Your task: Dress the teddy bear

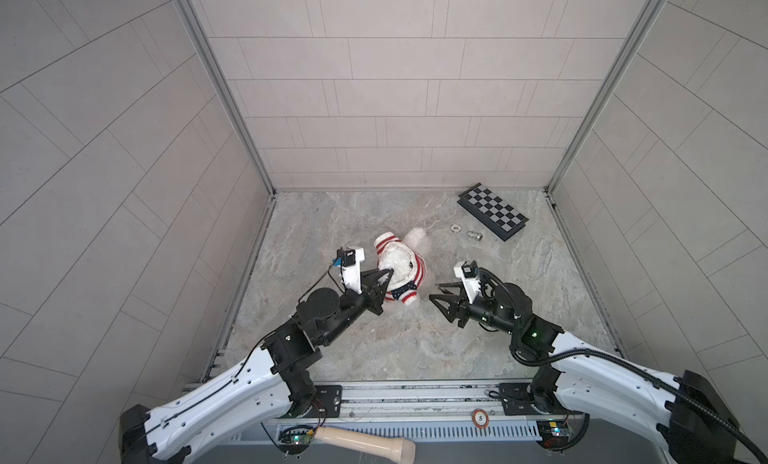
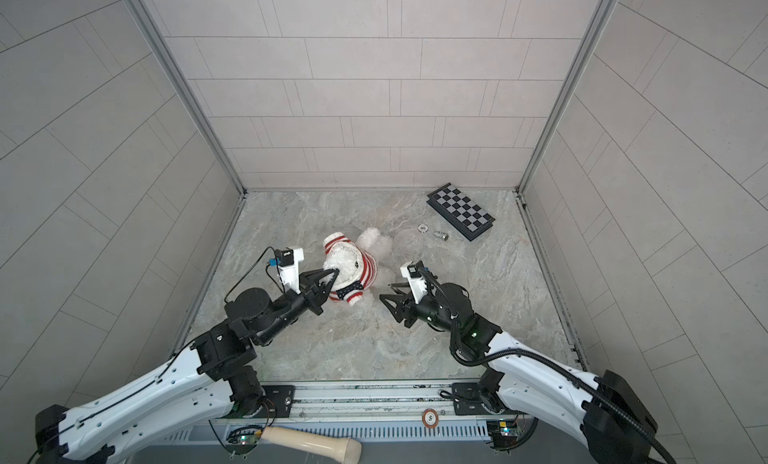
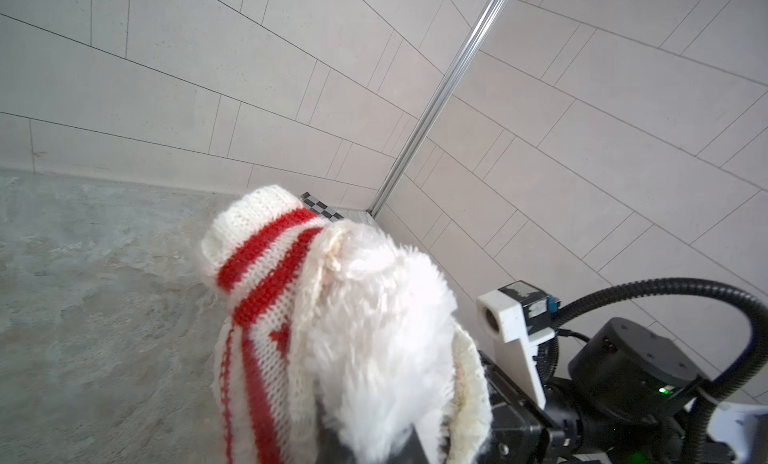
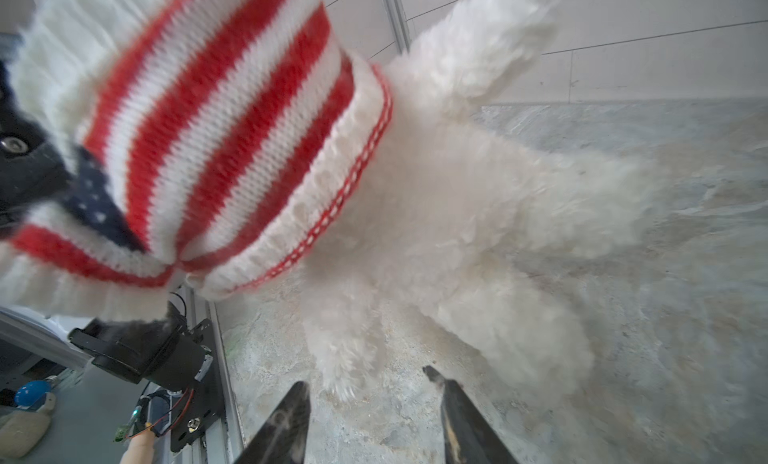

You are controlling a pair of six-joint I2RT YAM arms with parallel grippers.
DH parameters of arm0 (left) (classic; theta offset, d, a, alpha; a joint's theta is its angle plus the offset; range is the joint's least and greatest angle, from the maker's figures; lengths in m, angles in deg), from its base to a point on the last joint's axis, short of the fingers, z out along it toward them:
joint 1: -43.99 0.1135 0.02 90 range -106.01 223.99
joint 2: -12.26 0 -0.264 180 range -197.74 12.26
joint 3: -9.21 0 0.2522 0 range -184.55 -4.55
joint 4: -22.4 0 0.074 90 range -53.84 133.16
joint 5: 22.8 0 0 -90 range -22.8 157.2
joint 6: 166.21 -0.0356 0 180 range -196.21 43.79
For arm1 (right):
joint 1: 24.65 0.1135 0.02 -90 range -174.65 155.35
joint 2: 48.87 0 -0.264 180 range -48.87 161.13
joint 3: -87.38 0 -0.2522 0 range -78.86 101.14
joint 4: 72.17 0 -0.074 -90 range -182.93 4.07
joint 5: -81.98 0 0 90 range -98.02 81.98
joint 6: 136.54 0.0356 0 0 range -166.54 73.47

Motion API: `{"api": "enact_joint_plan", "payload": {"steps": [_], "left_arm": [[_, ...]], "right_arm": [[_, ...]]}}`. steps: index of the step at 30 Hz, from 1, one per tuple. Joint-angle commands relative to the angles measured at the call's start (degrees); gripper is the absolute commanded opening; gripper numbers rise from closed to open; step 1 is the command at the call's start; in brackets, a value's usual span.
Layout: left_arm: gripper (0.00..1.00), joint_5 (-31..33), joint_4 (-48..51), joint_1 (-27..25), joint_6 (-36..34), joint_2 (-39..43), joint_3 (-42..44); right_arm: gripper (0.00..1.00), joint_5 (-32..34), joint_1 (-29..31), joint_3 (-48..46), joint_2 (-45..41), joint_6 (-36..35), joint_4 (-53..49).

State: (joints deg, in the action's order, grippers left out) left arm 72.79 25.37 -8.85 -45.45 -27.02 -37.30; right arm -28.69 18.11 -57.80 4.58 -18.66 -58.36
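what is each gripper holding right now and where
The left gripper pinches the teddy bear by fur at the sweater's opening; right gripper open, empty.

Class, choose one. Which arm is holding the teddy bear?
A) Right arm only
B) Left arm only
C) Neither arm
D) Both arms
B: the left gripper is shut on the teddy bear, while the right gripper has its jaws open, apart from it.

the teddy bear (image 1: 397, 260) lies mid desk (image 1: 374, 337), a sweater (image 1: 417, 270) on it. the left gripper (image 1: 388, 277) touches its left side; the right gripper (image 1: 433, 292) stands apart on its right. a chessboard (image 1: 492, 210) lies in the far right corner, a disc (image 1: 456, 227) and a metal piece (image 1: 475, 235) just before it.
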Motion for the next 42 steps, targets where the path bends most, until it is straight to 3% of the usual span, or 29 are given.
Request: {"api": "enact_joint_plan", "payload": {"steps": [1,4,7,19,24,33,42], "left_arm": [[0.0,-2.1,-9.2,0.3,3.1,-0.5,-3.1],[0.0,-2.5,-11.3,0.3,3.6,-0.6,-3.1],[0.0,-3.3,-12.7,0.6,4.3,-0.9,-2.8],[0.0,-6.0,-20.9,3.1,9.9,-2.8,-1.1],[0.0,-7.5,-22.6,3.7,10.9,-3.4,-0.9],[0.0,-8.4,-25.2,3.8,12.0,-3.8,0.5],[0.0,-10.3,-27.6,3.7,12.6,-5.4,0.6]], "right_arm": [[0.51,-3.0,0.1,0.5,4.3,8.9,19.5],[0.49,-5.9,0.3,0.0,7.8,14.8,32.2],[0.48,-5.9,1.1,-0.5,8.3,16.8,36.9],[0.54,-8.0,3.5,-1.3,2.8,11.3,32.0],[0.53,-4.3,3.5,-1.1,-0.6,10.5,29.8],[0.45,-2.1,3.6,-0.5,2.4,12.0,34.6],[0.46,0.5,3.7,-0.3,4.2,13.3,36.8]]}}
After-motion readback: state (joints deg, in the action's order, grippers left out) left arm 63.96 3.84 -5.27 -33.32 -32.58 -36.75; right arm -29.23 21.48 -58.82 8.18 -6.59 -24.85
